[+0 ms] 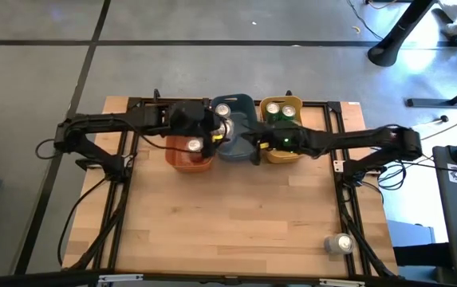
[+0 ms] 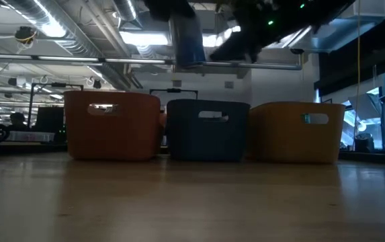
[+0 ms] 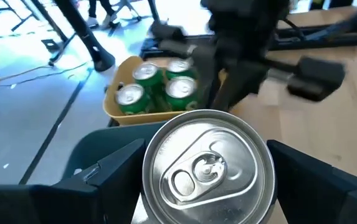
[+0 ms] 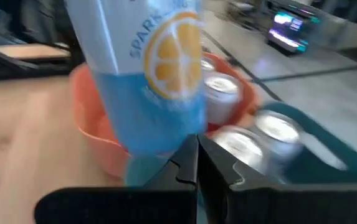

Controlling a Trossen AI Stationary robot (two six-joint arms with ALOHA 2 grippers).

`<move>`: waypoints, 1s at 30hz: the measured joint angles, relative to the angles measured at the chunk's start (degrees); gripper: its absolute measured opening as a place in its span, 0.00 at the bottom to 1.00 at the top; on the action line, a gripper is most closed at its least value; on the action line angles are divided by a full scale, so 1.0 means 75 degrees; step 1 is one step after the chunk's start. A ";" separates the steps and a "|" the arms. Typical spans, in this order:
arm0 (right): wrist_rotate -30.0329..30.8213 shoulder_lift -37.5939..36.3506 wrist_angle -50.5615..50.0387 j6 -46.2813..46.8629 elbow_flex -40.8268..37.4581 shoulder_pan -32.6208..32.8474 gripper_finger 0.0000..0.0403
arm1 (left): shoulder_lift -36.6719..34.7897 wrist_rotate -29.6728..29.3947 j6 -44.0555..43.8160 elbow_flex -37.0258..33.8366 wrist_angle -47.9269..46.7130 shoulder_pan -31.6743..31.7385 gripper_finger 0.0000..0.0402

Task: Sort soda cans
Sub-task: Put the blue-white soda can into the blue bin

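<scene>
A soda can with a blue-and-white body, an orange-slice picture and a silver top [image 3: 206, 165] hangs above the bins [image 2: 185, 40], and my left gripper [image 3: 206, 186] is shut on it. It is over the left part of the dark blue bin [image 2: 209, 131]. The yellow bin [image 3: 113, 102] holds several green cans [image 3: 156, 87]. Silver-topped cans stand in the orange bin [image 4: 222, 87] and in the blue bin [image 4: 281, 130]. My right gripper [image 4: 197, 165] is shut with nothing in it, close to the held can, above the blue bin's right side [image 1: 254, 150]. My left gripper pinches the can's round side wall [image 3: 156, 186] between its two fingers [image 3: 103, 177], one on each side. The fingers come from the table's left, slanting a little downward. The can is roughly upright with its top up, clear of the bins and the table.
The three bins stand in a row at the table's far middle. One silver can [image 1: 340, 243] lies by itself at the table's near right corner. Bare wooden tabletop [image 1: 236, 215] stretches in front of the bins.
</scene>
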 joint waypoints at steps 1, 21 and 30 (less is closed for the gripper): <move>0.0181 -0.0228 -0.0351 0.0001 0.0004 0.0000 0.02 | 0.0049 0.0009 0.0021 0.0003 0.0086 0.0113 0.72; 0.1175 -0.1147 -0.3023 0.1087 0.0015 -0.0003 0.02 | 0.2809 0.0550 0.0328 0.0010 0.3165 0.2239 0.72; 0.1172 -0.1044 -0.2995 0.1234 0.0015 0.0000 0.02 | 0.3658 0.0939 0.0221 0.0005 0.3460 0.2688 0.72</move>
